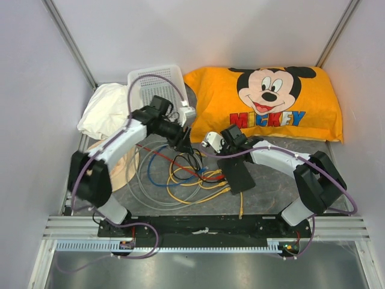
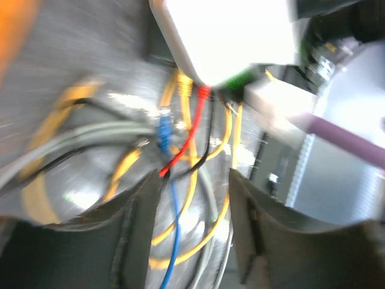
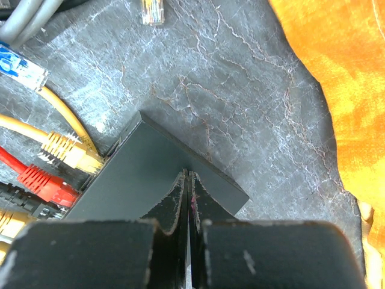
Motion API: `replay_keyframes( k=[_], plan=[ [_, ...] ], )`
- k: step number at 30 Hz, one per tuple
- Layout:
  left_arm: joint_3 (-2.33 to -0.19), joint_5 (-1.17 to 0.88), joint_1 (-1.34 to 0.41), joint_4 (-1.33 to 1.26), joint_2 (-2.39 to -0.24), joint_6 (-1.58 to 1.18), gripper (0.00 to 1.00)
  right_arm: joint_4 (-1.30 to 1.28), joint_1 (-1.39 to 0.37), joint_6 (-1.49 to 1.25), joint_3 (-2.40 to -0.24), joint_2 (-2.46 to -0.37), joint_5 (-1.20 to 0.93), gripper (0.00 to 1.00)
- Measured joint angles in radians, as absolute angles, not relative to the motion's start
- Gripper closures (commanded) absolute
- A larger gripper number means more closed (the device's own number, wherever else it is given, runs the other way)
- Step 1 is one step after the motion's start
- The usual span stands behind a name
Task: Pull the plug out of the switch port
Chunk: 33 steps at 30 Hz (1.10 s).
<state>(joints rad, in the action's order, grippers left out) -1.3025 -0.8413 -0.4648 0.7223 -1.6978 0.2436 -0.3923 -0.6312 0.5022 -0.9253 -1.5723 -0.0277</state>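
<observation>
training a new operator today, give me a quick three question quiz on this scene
1. True or false: the right gripper is open.
2. Which colour of plug sits in the switch right beside the red plug? A green, B yellow, C white.
3. Fill in: the left gripper is ___ above the cables.
Key: 1 false; 2 B; 3 open.

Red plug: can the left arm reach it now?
Probably yes. The left hand is open and faces the red plug; only loose cables lie between. The right hand, shut, hangs over the switch.
</observation>
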Motion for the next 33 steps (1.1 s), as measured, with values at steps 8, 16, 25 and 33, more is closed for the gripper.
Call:
replay_keyframes(
  k=[8, 16, 25, 33],
  plan=[
    [-1.077, -0.498, -0.398, 0.733, -1.359, 0.229, 0.39, -0.385, -0.631, 0.502, -0.920, -1.568, -0.028, 1.00],
    [-0.823, -0.455, -0.282, 0.797, -1.332, 0.431, 0.34, -0.378, -0.631, 0.502, -0.894, -1.544, -0.020, 1.00],
    [-0.763, -0.477, -0.310, 0.755, -1.318, 0.661, 0.38, -0.378, -0.630, 0.501, -0.864, -1.512, -0.021, 0.99],
    [-0.745, -0.508, -0.443, 0.759, -1.405, 0.773, 0.54, -0.371, -0.630, 0.501, -0.846, -1.495, -0.020, 0.97]
  ],
)
